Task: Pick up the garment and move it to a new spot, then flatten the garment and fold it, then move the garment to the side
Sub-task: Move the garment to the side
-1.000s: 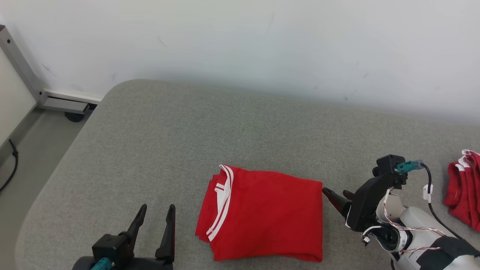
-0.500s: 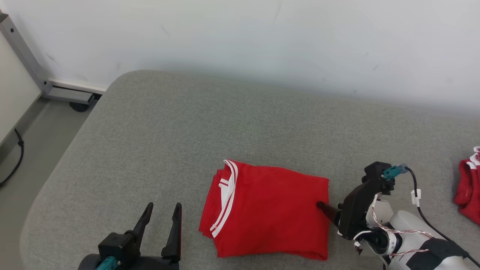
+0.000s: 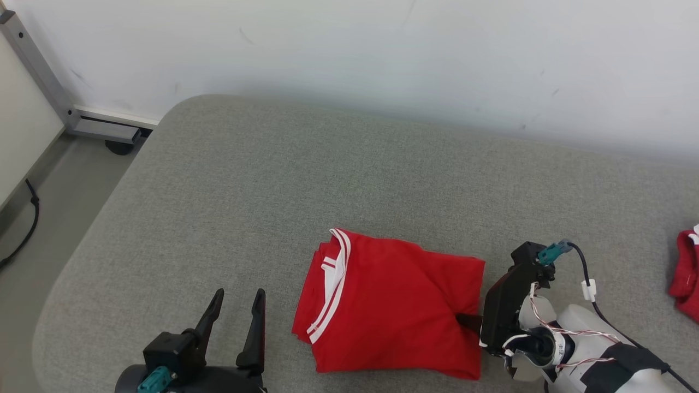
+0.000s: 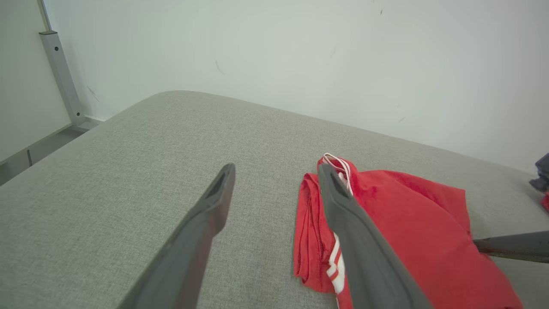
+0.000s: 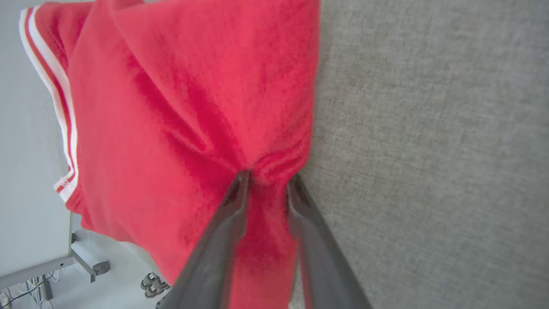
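Note:
A folded red garment (image 3: 393, 305) with a white-striped collar lies on the grey cushioned surface (image 3: 273, 180) near its front edge. My right gripper (image 3: 465, 321) reaches in from the right and is shut on the garment's right edge, where the cloth puckers. In the right wrist view the red garment (image 5: 193, 107) bunches between the two fingers of the right gripper (image 5: 269, 176). My left gripper (image 3: 239, 293) stands open just left of the garment, holding nothing. The left wrist view has the left gripper (image 4: 276, 169) open over bare cushion, the garment (image 4: 411, 227) behind its right finger.
A second red cloth (image 3: 685, 273) lies at the right edge of the cushion. A white wall runs behind. A metal frame post (image 3: 38, 71) and a floor cable (image 3: 27, 218) are at the left, beyond the cushion's rounded corner.
The head camera has shifted. My right gripper has slid left from beside the garment onto its right edge and shut on the cloth, which now puckers. The left gripper stays open.

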Robot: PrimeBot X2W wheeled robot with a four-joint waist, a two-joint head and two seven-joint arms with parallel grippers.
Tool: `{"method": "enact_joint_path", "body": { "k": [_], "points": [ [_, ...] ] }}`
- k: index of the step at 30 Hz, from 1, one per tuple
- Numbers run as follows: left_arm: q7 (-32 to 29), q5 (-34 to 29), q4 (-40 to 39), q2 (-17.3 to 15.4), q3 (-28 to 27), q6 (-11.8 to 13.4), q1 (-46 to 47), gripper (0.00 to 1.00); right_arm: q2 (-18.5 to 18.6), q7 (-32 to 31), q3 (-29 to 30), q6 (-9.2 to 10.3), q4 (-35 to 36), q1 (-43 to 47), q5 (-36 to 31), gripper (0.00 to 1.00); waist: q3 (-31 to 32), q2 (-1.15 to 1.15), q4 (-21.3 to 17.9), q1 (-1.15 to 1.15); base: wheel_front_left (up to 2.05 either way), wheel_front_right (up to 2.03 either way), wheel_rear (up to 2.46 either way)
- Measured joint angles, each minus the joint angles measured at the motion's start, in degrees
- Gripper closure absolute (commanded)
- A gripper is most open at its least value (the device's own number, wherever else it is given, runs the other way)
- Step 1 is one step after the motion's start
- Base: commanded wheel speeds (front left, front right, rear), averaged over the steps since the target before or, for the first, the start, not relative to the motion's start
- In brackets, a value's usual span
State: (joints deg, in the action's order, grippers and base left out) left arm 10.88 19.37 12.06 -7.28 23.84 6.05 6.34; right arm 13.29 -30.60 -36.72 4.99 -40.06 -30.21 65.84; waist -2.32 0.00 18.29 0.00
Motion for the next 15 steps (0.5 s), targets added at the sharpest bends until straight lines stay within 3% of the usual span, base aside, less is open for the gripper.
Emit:
{"method": "enact_joint_path", "body": {
  "k": [7, 15],
  "points": [
    [0.09, 0.26, 0.19, -0.04, -0.66, 0.03, 0.0, 0.0, 0.43, -1.22, 0.49, 0.02, -0.33, -2.53, 0.2, 1.0, -0.09, 0.0, -0.52, 0.0, 0.0, 0.0, 0.0],
    [0.32, 0.52, -0.48, -0.07, -0.86, 0.0, -0.08, 0.0, 6.49, -2.26, 2.96, 0.07, -0.35, -8.66, -0.41, 1.0, -0.79, 0.0, -1.52, 0.0, 0.0, 0.0, 0.0]
  ]
}}
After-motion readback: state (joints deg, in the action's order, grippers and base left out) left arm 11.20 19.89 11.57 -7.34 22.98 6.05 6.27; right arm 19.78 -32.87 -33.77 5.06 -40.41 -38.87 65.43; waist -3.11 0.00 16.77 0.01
